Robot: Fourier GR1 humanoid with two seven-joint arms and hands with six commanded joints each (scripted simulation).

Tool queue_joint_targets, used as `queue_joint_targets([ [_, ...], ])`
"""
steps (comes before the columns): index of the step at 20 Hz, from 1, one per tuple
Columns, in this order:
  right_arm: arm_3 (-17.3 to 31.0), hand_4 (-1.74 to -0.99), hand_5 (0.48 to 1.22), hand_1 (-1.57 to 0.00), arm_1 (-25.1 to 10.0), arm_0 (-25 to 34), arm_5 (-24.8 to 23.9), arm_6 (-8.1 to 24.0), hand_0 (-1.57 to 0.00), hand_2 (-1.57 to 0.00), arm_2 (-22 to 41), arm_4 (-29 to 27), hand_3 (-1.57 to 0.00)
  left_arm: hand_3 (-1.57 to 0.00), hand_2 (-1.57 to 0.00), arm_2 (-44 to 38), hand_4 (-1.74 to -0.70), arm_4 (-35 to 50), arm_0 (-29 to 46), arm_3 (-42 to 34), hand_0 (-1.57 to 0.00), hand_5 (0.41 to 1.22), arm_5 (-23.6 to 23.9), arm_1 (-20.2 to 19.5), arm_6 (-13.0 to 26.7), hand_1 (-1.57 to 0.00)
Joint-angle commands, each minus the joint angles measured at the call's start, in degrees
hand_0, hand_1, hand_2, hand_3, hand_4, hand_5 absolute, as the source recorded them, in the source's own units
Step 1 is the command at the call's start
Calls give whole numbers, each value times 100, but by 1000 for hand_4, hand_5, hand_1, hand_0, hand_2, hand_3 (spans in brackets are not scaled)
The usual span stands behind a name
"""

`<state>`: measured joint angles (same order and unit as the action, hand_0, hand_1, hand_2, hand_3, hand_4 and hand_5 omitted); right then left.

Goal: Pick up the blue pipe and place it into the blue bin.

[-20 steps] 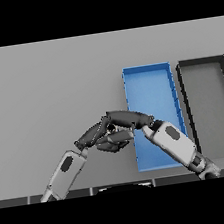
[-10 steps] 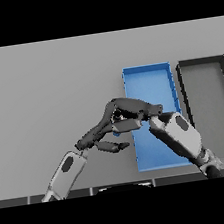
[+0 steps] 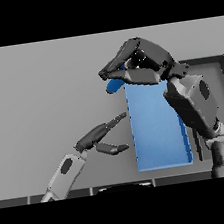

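Head view: right hand [image 3: 140, 67] is raised over the far left corner of the blue bin [image 3: 156, 128], and its fingers are curled around the blue pipe [image 3: 114, 85]. Only one rounded end of the pipe shows, sticking out below the fingers just past the bin's left wall; the rest is hidden inside the grasp. The right arm comes up along the bin's right side and covers part of it. Beside the bin on its right stands a dark bin [image 3: 222, 93], touching or nearly touching it. Left hand [image 3: 100, 138] is near the bin's left wall, low over the grey table [image 3: 41, 93], with fingers straight and loosely spread, holding nothing.
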<state>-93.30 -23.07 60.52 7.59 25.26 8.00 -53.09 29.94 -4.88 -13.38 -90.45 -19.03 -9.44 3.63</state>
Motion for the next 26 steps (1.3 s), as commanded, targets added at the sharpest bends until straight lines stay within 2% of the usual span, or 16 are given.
queue_joint_targets([
  [1,295,-1732,1117,-1571,-83,101,-22,-80,-1571,-1571,-44,209,-1571,1,1,13,-906,61,38,-53,1,492,-31,19,13,1],
  [4,1140,-1736,1135,-1571,-365,145,-64,-133,-1571,-1571,-243,599,-1571,1,1,-44,-911,92,-13,-56,1,490,-16,20,64,1],
  [5,1284,-1737,1135,-1571,-435,31,-76,-105,-1571,-1571,-251,724,-1571,1,1,-104,-911,143,35,-90,1,487,-59,-91,-5,1],
  [8,1692,-1739,1120,-1571,-532,-534,-166,-83,-1571,-1571,-346,910,-1571,1,1,-106,-902,131,-18,-2,1,489,-45,-35,94,1],
  [10,1757,-1740,1121,-1571,-515,-896,-236,46,-1571,-1571,-281,1015,-1571,1,1,-128,-893,87,-26,54,1,487,-57,-98,4,1],
  [12,1752,-1740,1121,-1571,-502,-1266,-426,205,-1571,-1571,-155,1225,-1571,1,1,-116,-893,151,-17,-18,1,478,-59,-46,86,1],
  [13,1619,-1740,1120,-1571,-567,-1514,-501,345,-1571,-1571,-157,1205,-1571,1,1,-98,-890,144,21,-42,1,474,-51,-47,88,1],
  [14,1503,-1741,1120,-1571,-482,-1802,-643,434,-1571,-1571,-89,1192,-1571,1,1,-94,-888,115,31,-35,1,473,-33,-53,71,1],
  [17,1564,-1741,1120,-1571,-516,-2183,-831,954,-1571,-1571,23,1278,-1571,1,1,-84,-883,116,-50,20,1,464,-16,43,50,1],
  [18,1536,-1741,1122,-1571,-580,-2409,-858,968,-1571,-1571,148,1272,-1571,1,1,-88,-881,111,-19,-6,1,463,-9,13,26,1],
  [22,1722,-1591,1114,-1571,-750,-2794,-917,968,-1571,-1571,793,1231,-1571,1,1,-75,-884,127,31,-53,1,460,-21,-9,93,1],
  [23,1865,-1599,1110,-1571,-958,-2768,-1050,968,-1571,-1571,1141,975,-1330,1,1,-43,-885,93,26,13,1,457,16,65,140,1],
  [24,2063,-1547,1133,-1459,-1138,-2644,-1305,968,-1563,-1393,1540,680,-1122,1,1,-71,-886,133,6,-28,1,455,-5,45,163,1],
  [26,2239,-1455,1164,-933,-1399,-2523,-1505,964,-1045,-891,2046,171,-718,1,1,-68,-885,102,-31,17,1,454,22,72,173,1],
])
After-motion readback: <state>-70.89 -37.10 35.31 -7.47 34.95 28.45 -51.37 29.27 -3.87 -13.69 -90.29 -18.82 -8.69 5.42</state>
